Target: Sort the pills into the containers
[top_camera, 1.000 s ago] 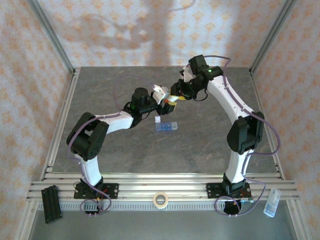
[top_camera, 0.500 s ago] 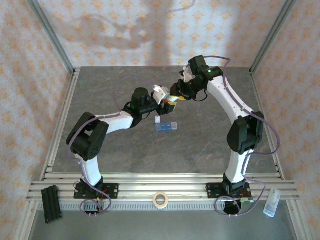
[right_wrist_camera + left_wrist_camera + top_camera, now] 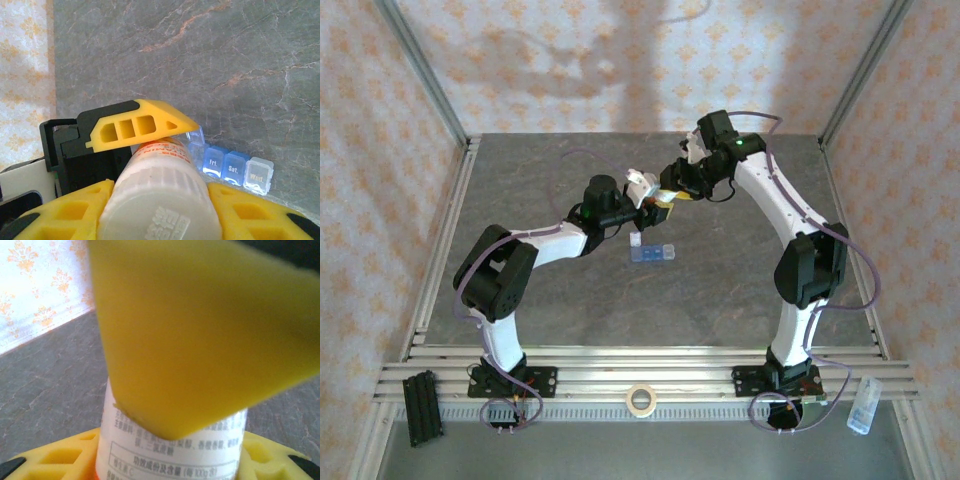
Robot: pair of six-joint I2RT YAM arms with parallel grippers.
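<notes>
The containers [image 3: 653,252], a short strip of joined translucent blue boxes with one paler, clear end, lie flat on the grey stone-patterned counter [image 3: 720,300], about midway between your two arms. In the right wrist view the lids read "Fri." and "Sat.", and one lid at the end nearer the claws appears to stand raised, likely to take pills.

Just above and behind the strip, your two claws meet in the air over a small white bottle [image 3: 160,200]. It is a smooth plastic cylinder with a ribbed cap, an orange-red band and a printed label. Your right claw [image 3: 672,190] grasps it at the cap end, with its yellow lattice-moulded fingers [image 3: 65,212] pressed to either side. Your left claw [image 3: 647,196] comes in from the opposite side, and one wedge-shaped yellow finger [image 3: 140,125] lies across the banded part of the bottle. That claw has most likely clamped down.

Holding the bottle end to end suggests one claw steadies the body while the other works the cap, close enough to the strip for pouring. No pills are visible in the boxes, so the sorting itself looks not yet begun.
</notes>
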